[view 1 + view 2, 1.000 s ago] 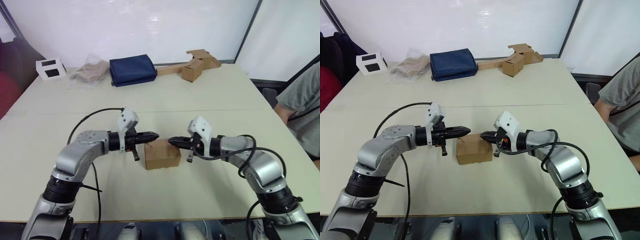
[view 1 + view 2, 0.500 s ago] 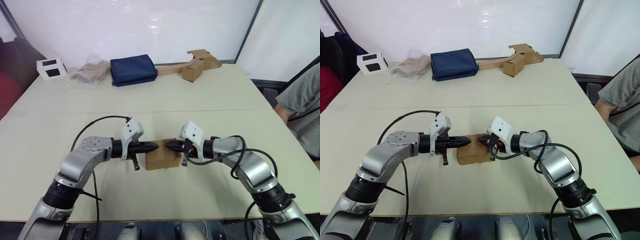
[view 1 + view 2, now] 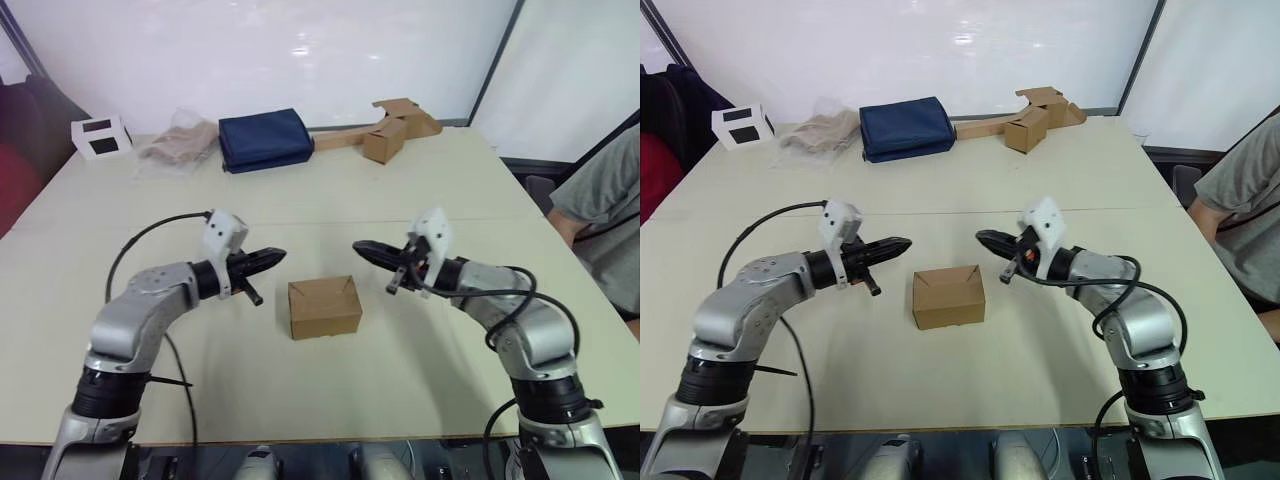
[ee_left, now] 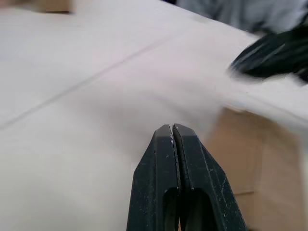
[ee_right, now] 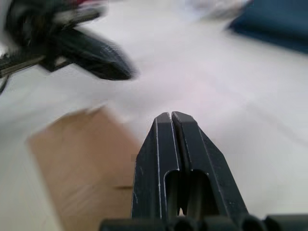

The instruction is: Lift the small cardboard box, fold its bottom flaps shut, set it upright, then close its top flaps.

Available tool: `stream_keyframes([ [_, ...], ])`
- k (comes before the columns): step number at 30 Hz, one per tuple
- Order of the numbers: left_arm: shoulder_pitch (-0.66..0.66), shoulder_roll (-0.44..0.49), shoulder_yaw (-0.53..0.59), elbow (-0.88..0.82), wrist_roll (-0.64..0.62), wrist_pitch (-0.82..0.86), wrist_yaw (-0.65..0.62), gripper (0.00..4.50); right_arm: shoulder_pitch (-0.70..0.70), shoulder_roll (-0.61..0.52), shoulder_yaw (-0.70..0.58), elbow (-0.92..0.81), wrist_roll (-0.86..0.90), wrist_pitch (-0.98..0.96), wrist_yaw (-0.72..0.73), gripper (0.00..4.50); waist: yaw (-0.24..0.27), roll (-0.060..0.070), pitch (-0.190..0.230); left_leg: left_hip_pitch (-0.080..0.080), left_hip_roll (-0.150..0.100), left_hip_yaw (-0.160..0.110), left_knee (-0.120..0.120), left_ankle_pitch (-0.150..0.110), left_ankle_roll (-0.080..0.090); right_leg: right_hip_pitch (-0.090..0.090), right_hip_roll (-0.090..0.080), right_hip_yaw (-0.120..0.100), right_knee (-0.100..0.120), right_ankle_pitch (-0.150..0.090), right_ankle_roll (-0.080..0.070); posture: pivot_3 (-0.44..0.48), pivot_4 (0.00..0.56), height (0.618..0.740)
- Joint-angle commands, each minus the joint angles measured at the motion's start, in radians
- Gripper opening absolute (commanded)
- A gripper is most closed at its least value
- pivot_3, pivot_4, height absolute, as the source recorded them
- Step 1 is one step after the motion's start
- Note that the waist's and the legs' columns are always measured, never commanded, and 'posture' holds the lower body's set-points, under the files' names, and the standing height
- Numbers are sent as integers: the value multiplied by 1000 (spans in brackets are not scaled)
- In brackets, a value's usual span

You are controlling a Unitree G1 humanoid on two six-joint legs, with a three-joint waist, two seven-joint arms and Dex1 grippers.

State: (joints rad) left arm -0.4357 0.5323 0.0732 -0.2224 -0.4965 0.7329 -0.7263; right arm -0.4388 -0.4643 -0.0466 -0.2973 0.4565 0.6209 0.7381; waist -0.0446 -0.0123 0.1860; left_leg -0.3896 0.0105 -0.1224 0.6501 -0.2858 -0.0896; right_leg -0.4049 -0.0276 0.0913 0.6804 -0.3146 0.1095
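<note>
The small cardboard box [image 3: 324, 306] stands upright on the table, its top flaps [image 3: 322, 292] folded shut and lying flat; its bottom flaps are hidden underneath. My left gripper [image 3: 278, 256] hovers to the box's upper left, shut and empty, apart from the box. My right gripper [image 3: 360, 246] hovers to the box's upper right, also shut and empty. The left wrist view shows the shut left gripper [image 4: 172, 128] with the box [image 4: 250, 168] blurred beyond. In the right wrist view, past the shut right gripper [image 5: 170, 115], lie the box [image 5: 82, 159] and the left gripper [image 5: 122, 72].
At the table's far edge lie a folded navy cloth [image 3: 264, 139], a crumpled plastic bag [image 3: 180, 146], a small white box with dark windows [image 3: 101, 137], and a long cardboard strip with another box [image 3: 385, 130]. A person in a grey shirt [image 3: 605, 210] sits at the right.
Both grippers have moved away from the box top and drawn apart, the left to the left, the right to the right. The box stays in place with its top closed.
</note>
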Motion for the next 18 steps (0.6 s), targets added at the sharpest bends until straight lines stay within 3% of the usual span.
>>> stream_keyframes([
  [1, 103, 51, 153, -66, -115, 112, 3, 22, 77, -33, -149, -91, 125, 64, -12, 0, 0, 0, 0, 0, 0, 0, 0, 0, 0, 0, 0, 0, 0, 0, 0, 0, 150, 740],
  [8, 374, 121, 203, -150, -144, 106, -34, 22, 336, -185, -181, -148, 186, 157, 69, 0, 4, 0, 0, 0, 0, 0, -1, 0, 0, 2, 0, 0, -3, 0, 0, 0, 150, 740],
  [11, 472, 169, 144, -135, -84, 50, -85, 22, 392, -220, -144, -116, 142, 119, 95, 0, 3, 0, 0, 5, 0, 1, -1, 0, 0, 7, 0, 0, -3, 0, 0, 0, 150, 740],
  [18, 496, 132, 152, -131, -133, 28, -85, 22, 409, -233, -116, -63, 102, 60, 106, 0, 3, 1, 0, 14, 1, 2, -6, -1, 1, 15, 0, 1, -9, 0, 0, 0, 150, 740],
])
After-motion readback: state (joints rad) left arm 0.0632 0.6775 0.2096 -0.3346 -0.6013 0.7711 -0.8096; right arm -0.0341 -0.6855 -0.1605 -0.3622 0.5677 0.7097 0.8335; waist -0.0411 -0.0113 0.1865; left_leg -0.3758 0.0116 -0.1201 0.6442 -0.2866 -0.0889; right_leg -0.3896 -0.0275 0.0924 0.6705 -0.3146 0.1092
